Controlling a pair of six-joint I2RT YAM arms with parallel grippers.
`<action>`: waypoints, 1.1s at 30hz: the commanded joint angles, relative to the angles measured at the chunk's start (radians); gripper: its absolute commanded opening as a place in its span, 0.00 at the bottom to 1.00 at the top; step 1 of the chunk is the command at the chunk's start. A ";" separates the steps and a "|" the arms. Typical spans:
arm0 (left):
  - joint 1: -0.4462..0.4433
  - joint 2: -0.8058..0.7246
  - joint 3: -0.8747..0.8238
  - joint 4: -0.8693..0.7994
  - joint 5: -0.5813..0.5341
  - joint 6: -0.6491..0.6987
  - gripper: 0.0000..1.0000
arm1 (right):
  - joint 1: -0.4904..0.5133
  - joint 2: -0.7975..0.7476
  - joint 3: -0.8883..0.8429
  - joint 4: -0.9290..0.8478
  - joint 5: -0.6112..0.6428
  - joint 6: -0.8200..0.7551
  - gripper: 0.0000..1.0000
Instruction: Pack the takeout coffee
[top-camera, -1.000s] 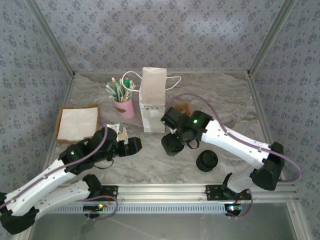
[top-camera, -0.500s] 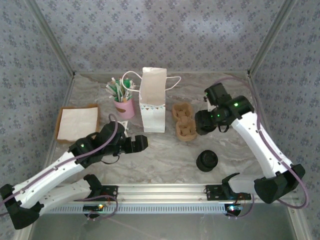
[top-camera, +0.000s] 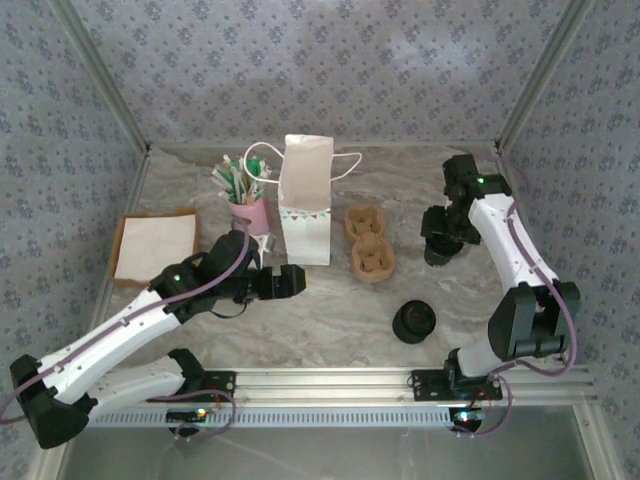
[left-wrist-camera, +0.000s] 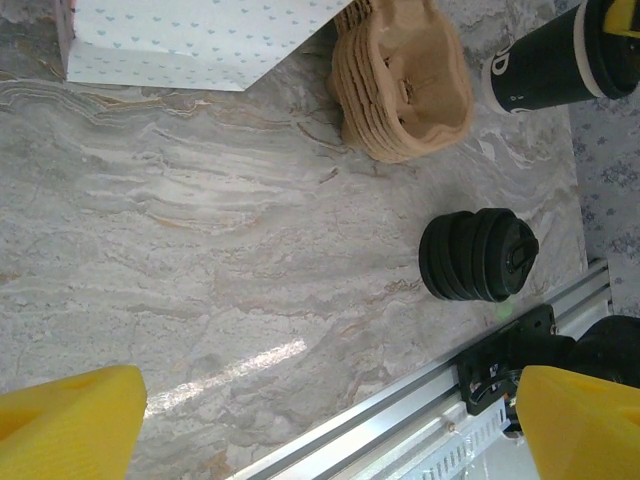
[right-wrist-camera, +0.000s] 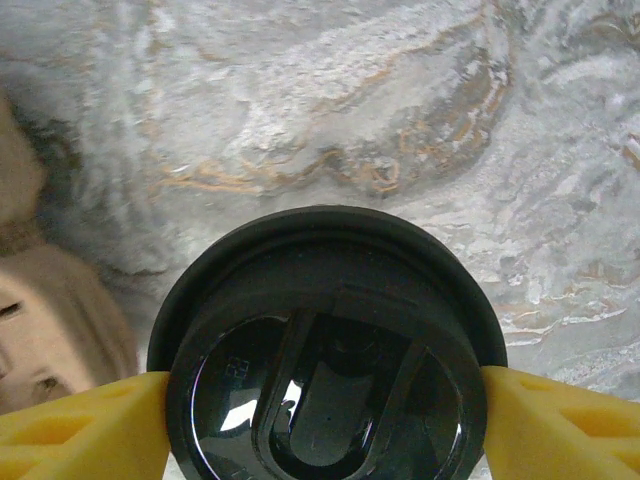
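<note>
Over at the far right, the right gripper (right-wrist-camera: 320, 420) pinches the takeout coffee (left-wrist-camera: 535, 70) by its black lid (right-wrist-camera: 325, 320) while the left gripper (top-camera: 290, 280) hangs wide open near the paper bag (top-camera: 305, 200); imo lifting by the rim alone could pop that lid off.

A white paper bag (top-camera: 305, 205) with cord handles stands upright mid-surface (top-camera: 330, 310), which is marbled grey. Just to its left stands a pink cup (top-camera: 249, 215) of green-and-white sticks; to its right lies a stack of brown pulp cup carriers (top-camera: 369, 243). A stack of black lids (top-camera: 413, 322) sits nearer the front, and a cardboard tray of white napkins (top-camera: 155, 247) lies at the left edge.
</note>
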 joint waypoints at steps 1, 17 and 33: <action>0.009 0.007 0.044 0.009 0.034 0.031 0.95 | -0.033 0.019 -0.016 0.032 -0.038 -0.004 0.80; 0.012 0.031 0.092 -0.009 0.004 0.033 0.96 | -0.061 -0.017 -0.019 0.064 -0.060 -0.007 0.91; 0.017 -0.057 0.331 -0.218 -0.269 0.110 1.00 | 0.423 -0.337 -0.138 0.221 -0.204 0.107 1.00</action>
